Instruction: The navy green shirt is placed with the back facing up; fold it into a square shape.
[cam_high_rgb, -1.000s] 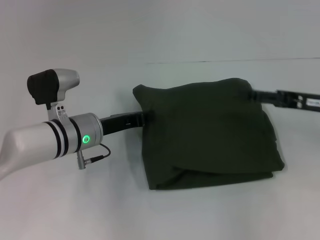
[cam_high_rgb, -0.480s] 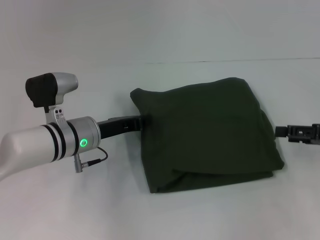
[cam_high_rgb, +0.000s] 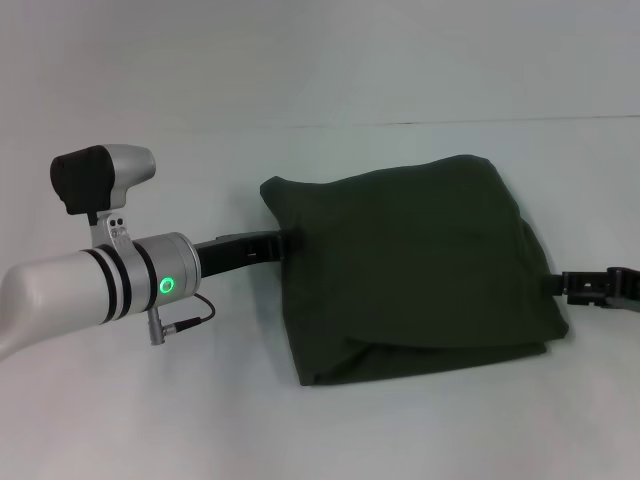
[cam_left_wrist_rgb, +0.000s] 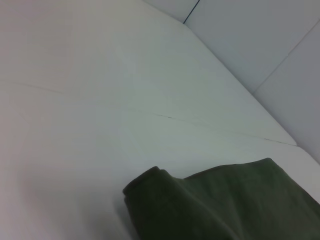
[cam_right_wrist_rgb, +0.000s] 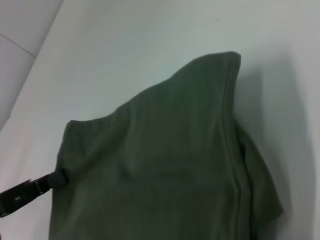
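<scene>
Left gripper (cam_high_rgb: 285, 240) is tucked into the shirt's (cam_high_rgb: 415, 265) left edge; we can't tell how its fingers sit. Our right gripper (cam_high_rgb: 560, 285) touches the right edge, same story. Shirt's a folded, roughly square bundle on the table (cam_high_rgb: 300, 60).

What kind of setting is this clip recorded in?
Probably a lab or test bench rather than a home: a bare white table against plain pale wall panels, holding only the folded navy green shirt, with the left gripper at its edge.
</scene>
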